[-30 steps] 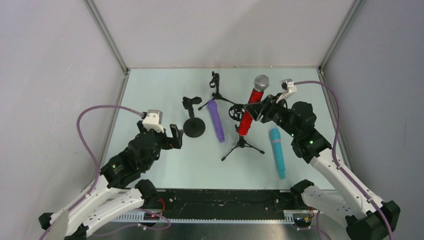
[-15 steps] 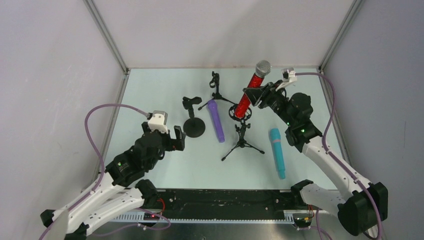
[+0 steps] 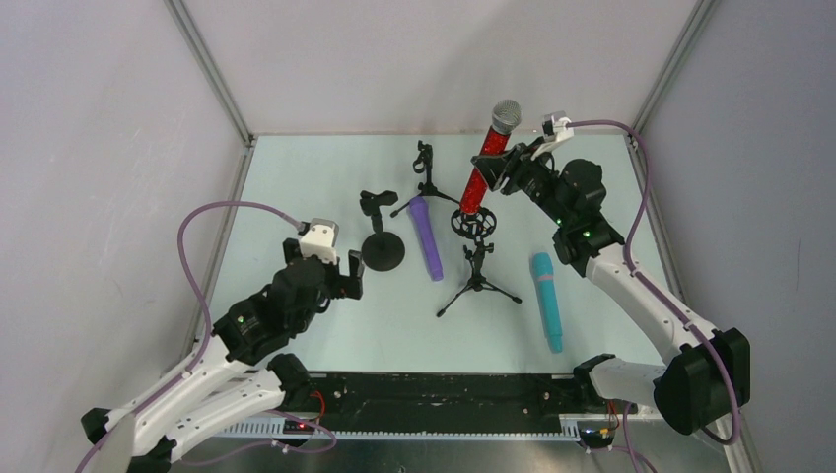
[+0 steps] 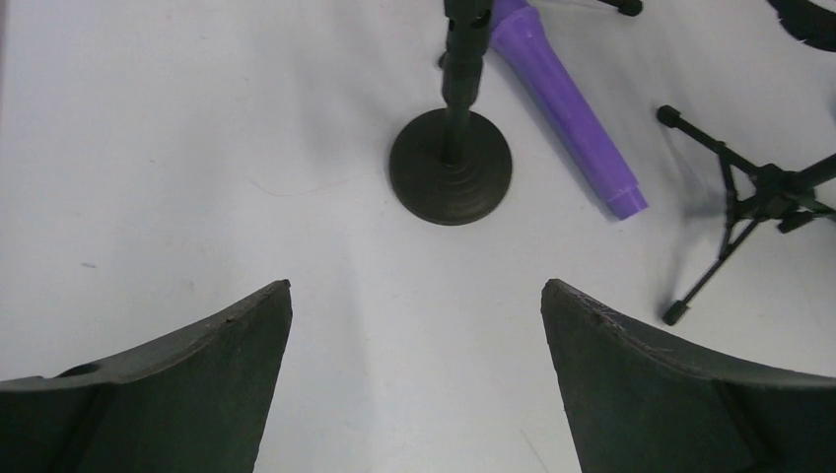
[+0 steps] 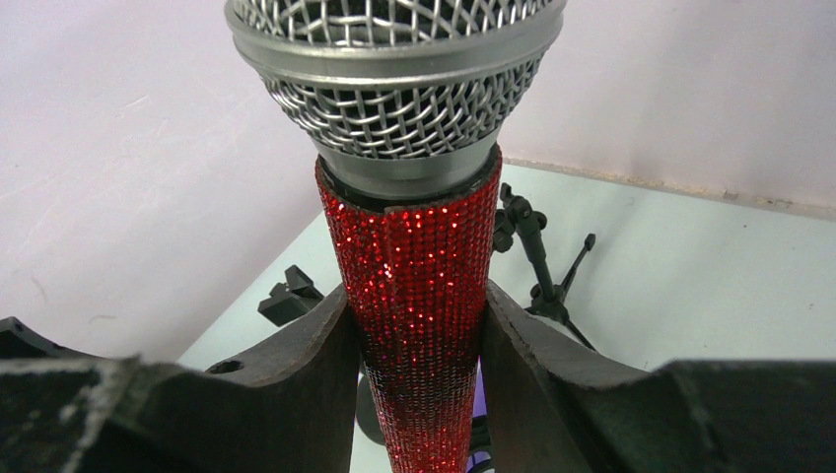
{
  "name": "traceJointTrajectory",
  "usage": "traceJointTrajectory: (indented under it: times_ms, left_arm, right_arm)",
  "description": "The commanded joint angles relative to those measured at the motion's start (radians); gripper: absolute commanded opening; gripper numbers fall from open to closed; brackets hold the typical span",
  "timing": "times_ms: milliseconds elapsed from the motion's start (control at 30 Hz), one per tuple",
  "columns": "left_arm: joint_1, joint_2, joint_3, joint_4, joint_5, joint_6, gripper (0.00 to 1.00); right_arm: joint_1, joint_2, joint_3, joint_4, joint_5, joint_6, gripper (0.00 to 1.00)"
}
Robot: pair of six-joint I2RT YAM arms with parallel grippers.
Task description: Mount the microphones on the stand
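Right tool (image 5: 416, 296) grips red microphone (image 5: 414, 227), tail cut off below.

Glittery red down the shaft of the red microphone (image 5: 419, 296), silver wire mesh over its head. Plain purple all along the purple microphone (image 3: 427, 238); teal with a thin pinkish band for the teal microphone (image 3: 546, 301). Matte black on round-base stand (image 3: 383, 251) and tripod stand (image 3: 478, 281). Pale mint across the worktop (image 3: 315, 177). Charcoal on the fingers (image 4: 641, 394).

No text, label, brand, number or sign can be read anywhere, not on the red mic (image 3: 476, 192), the purple mic (image 3: 427, 239) or the teal mic (image 3: 548, 301).
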Motion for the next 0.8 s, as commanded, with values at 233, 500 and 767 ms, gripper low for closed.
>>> traceJointTrajectory:
  times_ms: [233, 500, 767]
  left_arm:
    - [0.005, -0.091, 0.021, -0.085, -0.124, 0.134, 1.0]
    - [0.004, -0.128, 0.013, -0.091, -0.105, 0.128, 1.0]
    - [0.003, -0.107, 0.017, -0.091, -0.111, 0.126, 1.0]
  right_arm:
    - [0.017, -0.007, 0.059, 0.061, -0.055, -0.19, 0.0]
    - [0.06, -0.026, 0.05, 0.023, -0.04, -0.314, 0.0]
    - [0.097, -0.018, 0.004, 0.083, -0.004, -0.346, 0.0]
